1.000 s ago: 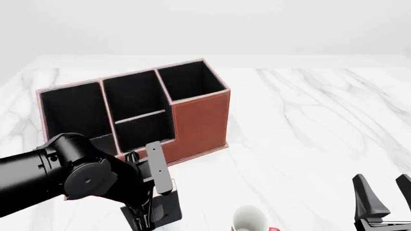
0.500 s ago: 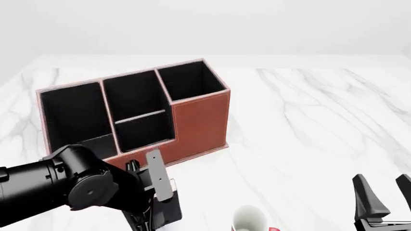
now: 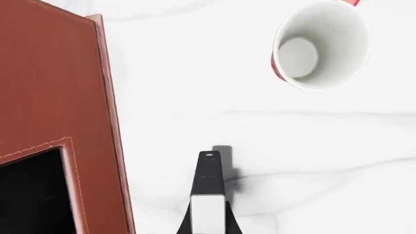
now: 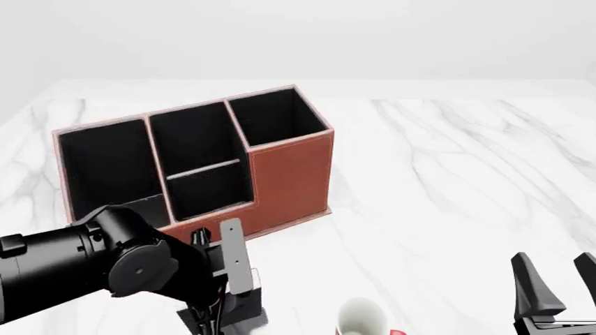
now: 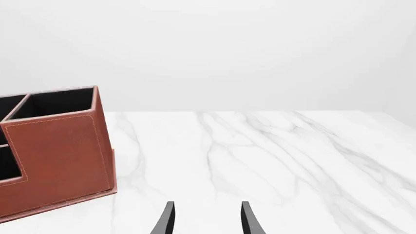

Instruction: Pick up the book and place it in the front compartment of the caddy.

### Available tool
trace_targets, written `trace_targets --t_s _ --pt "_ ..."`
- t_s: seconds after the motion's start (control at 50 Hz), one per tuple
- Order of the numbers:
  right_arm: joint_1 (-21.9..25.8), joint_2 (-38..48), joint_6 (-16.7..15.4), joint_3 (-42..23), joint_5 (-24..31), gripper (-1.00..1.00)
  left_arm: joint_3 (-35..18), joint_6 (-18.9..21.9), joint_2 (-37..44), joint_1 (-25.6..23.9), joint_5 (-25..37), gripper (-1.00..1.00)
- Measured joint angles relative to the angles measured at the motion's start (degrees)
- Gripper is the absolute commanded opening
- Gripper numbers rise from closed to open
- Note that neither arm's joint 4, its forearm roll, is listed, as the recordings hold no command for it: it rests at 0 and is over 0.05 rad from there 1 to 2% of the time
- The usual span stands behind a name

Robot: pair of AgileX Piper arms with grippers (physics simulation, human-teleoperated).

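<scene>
The book (image 4: 247, 306) is a thin black slab with a pale strip. It hangs upright in my left gripper (image 4: 230, 308), which is shut on it low at the table's near left. In the left wrist view the book (image 3: 209, 175) shows edge-on above the marble, casting a small shadow. The reddish-brown caddy (image 4: 289, 174) stands just beyond; its wall (image 3: 58, 87) is close beside the book. The front compartment (image 4: 209, 188) is the low-walled black pocket in the caddy's middle column. My right gripper (image 4: 559, 287) stands open at the near right, its fingers (image 5: 166, 219) apart over bare marble.
A white mug (image 4: 361, 317) with red stands on the table's near edge, right of the book; it shows mouth-on as the mug (image 3: 318, 46) in the left wrist view. The caddy's tall end pocket (image 5: 58, 151) faces the right arm across white marble (image 4: 447, 181).
My left arm has shifted a little to the right and lower in the front view, carrying the book with it. The right arm, caddy and mug have not moved.
</scene>
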Motion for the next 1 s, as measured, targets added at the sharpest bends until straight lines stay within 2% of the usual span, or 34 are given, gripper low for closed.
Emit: trace_targets --t_s 0.3,0.46,1.0 --pt "0.0 0.0 0.0 0.0 0.0 1.0 -7.6 8.91 1.34 3.77 7.51 -1.0" --pt "0.0 0.0 0.0 0.0 0.0 1.0 -12.4 12.31 1.75 6.9 10.93 -1.0" --pt "0.0 0.0 0.0 0.0 0.0 1.0 -27.3 16.35 5.77 13.69 17.06 -1.0"
